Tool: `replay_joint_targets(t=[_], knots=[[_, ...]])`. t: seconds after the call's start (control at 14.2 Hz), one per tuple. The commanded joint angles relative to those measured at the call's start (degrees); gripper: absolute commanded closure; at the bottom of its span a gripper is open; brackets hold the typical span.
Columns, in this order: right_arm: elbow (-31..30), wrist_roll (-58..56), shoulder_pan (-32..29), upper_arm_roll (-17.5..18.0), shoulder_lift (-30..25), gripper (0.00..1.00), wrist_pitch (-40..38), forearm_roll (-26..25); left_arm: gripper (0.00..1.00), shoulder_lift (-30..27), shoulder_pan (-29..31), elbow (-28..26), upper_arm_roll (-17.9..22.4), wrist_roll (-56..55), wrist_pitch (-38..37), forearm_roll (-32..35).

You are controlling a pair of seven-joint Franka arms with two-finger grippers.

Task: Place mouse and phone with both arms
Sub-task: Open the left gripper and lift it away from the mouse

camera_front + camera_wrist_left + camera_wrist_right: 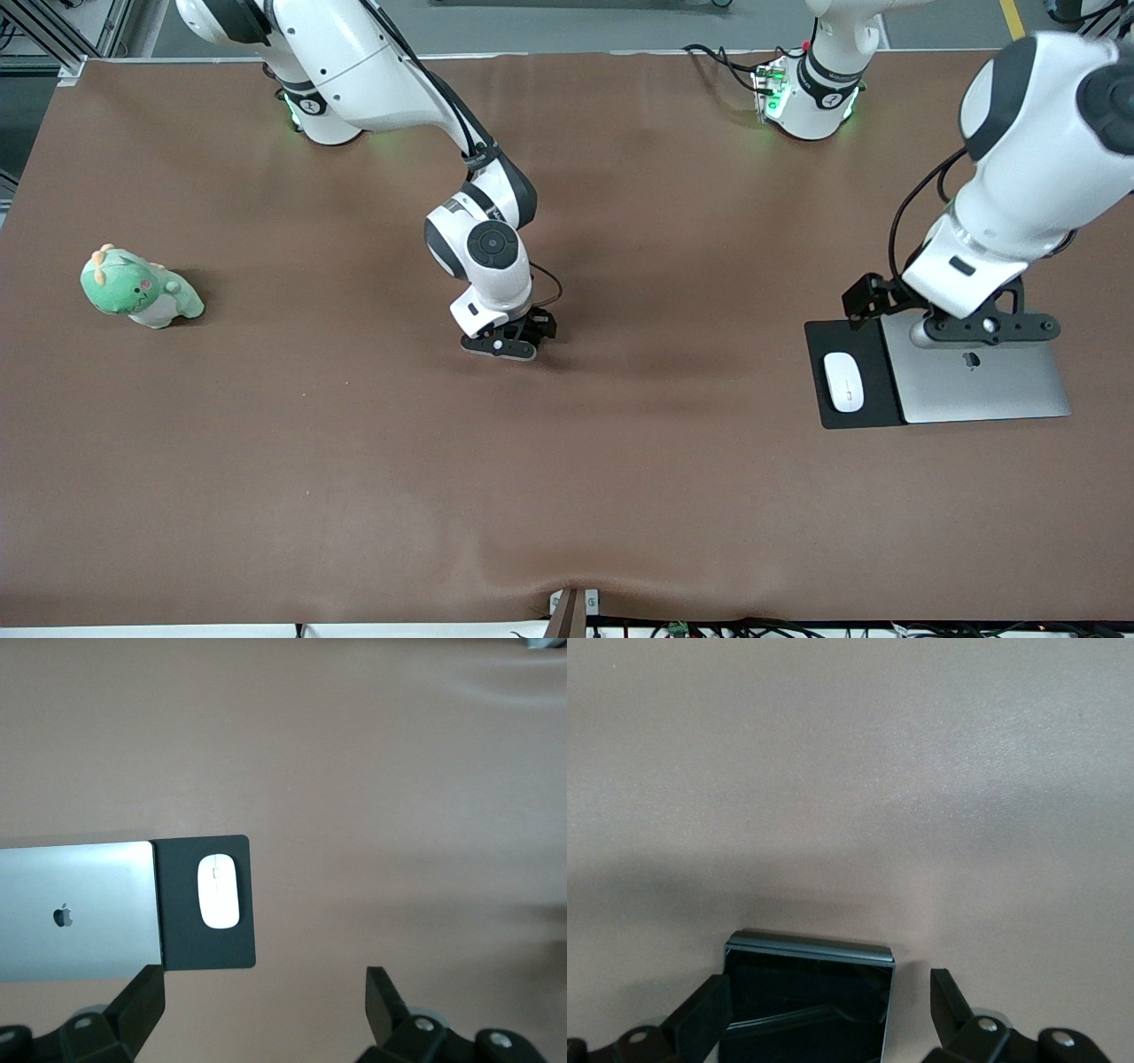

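Note:
The white mouse [843, 382] lies on a black mat [873, 390] beside a closed silver laptop [983, 377] at the left arm's end of the table. It also shows in the left wrist view [218, 891]. My left gripper [952, 321] hangs open and empty in the air over the mat and laptop; its open fingers frame bare table in the left wrist view [264, 992]. My right gripper [505, 344] is low at the table's middle. In the right wrist view it [828, 992] is open around the black phone [811, 979], which lies flat on the table. The phone is hidden in the front view.
A green plush dinosaur [140, 288] sits at the right arm's end of the table. The laptop [80, 908] and mat [182, 904] lie edge to edge. The brown table cover [620, 461] spreads wide between the two arms.

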Motion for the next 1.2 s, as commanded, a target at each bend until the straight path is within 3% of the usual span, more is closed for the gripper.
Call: replay_joint_targets(t=[0.0, 0.28, 0.49, 0.85, 0.99, 1.06, 1.13], knots=[[0.1, 0.9, -0.4, 0.6, 0.4, 0.0, 1.3, -0.5, 0.0, -2.5, 0.7, 1.5, -0.8, -0.1, -3.0, -2.7], [-0.1, 0.8, -0.5, 0.7, 0.3, 0.0, 2.9, -0.5, 0.0, -6.0, 0.1, 1.1, 0.2, 2.7, -6.8, -4.8], [-1.0, 0.1, 0.9, 0.6, 0.6, 0.0, 3.2, -1.0, 0.0, -8.0, -11.5, 0.4, 12.0, 2.9, -8.2, -5.4], [-1.5, -0.6, 1.5, 0.6, 1.0, 0.0, 3.6, -1.2, 0.0, -10.4, -17.8, -2.7, 18.4, 2.9, -8.2, -8.1], [-1.4, -0.8, 1.5, 0.6, 1.0, 0.0, 3.5, -1.3, 0.0, -10.8, -18.0, -4.0, 18.7, 2.9, -8.2, -9.0], [-1.5, -1.0, 1.5, 0.6, 0.8, 0.27, 3.3, -1.2, 0.0, -11.2, -18.0, -5.0, 18.7, 2.9, -8.1, -9.0], [-1.4, -0.8, 1.4, 0.6, 0.8, 0.7, 2.9, -1.3, 0.0, -11.5, -18.1, -5.7, 18.7, 2.8, -8.2, -9.0]])
